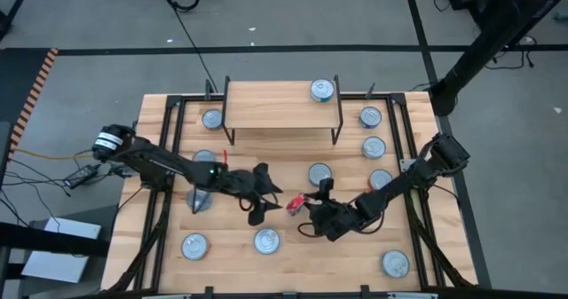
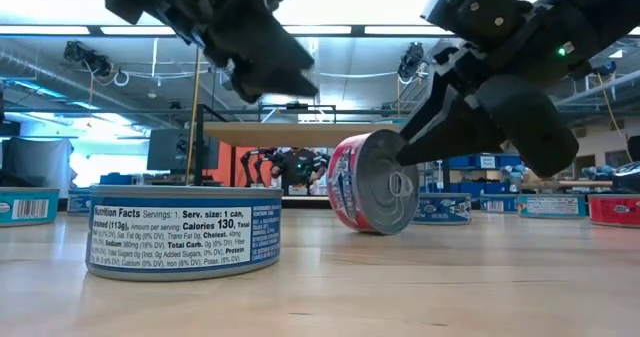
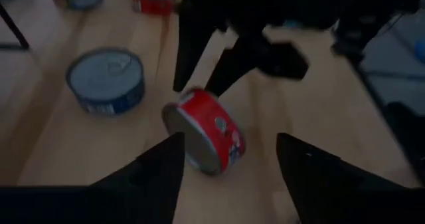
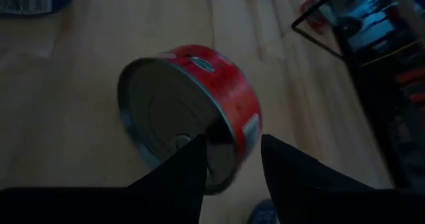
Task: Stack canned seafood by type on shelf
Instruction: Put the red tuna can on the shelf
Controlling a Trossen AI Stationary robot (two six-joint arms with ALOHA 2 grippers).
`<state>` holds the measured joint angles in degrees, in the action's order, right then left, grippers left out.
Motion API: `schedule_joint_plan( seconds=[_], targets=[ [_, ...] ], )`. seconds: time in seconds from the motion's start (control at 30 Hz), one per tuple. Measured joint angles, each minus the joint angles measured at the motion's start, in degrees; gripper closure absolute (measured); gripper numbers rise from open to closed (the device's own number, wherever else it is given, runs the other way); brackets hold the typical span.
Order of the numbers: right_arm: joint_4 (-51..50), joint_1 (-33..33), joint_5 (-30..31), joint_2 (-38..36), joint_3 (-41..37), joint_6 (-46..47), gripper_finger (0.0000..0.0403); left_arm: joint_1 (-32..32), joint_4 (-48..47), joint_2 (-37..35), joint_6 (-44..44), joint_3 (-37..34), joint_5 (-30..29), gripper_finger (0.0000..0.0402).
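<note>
Right pincer [image 1: 306, 212] over slatted wooden tabletop [image 1: 355, 246]

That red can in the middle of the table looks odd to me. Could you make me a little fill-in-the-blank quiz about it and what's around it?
1. The red can is not lying flat but tipped up on its ____.
2. The right tool has one finger on each side of the can's ____.
3. The left tool hangs just short of the can with its fingers ____.
4. The number of cans on the shelf is ____.

Missing words: edge; rim; open; one
</note>
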<state>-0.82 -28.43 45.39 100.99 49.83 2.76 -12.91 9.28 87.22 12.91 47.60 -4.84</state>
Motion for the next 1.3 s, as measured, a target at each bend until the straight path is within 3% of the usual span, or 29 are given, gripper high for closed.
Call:
schedule_joint_plan(
  seconds=[0.3,0.43,0.6,0.87,1.1,1.3],
  targets=[
    [-6.7,3.8,-8.0,0.0,3.0,0.8,0.0217,0.1,-5.1,4.3,-3.9,3.2,-2.2,0.0152],
    [-13.3,4.9,-8.0,0.0,5.3,1.9,0.0201,0.1,-5.0,4.3,-4.9,2.8,-2.2,0.0167],
    [-14.1,6.0,-8.2,0.0,5.7,3.6,0.02,0.1,-5.3,5.4,-6.1,2.7,-1.8,0.0191],
    [-7.9,8.7,-8.3,0.0,5.6,0.6,0.0224,0.0,-5.2,6.9,-8.6,2.7,0.1,0.0235],
    [-6.2,10.3,-7.6,-1.2,5.5,-3.8,0.022,0.0,-8.4,4.4,-11.5,2.7,-4.2,0.025],
    [-13.6,9.7,-7.8,-8.5,5.6,4.7,0.02,0.0,-8.7,4.4,-12.3,2.7,-4.4,0.0251]
  ],
)
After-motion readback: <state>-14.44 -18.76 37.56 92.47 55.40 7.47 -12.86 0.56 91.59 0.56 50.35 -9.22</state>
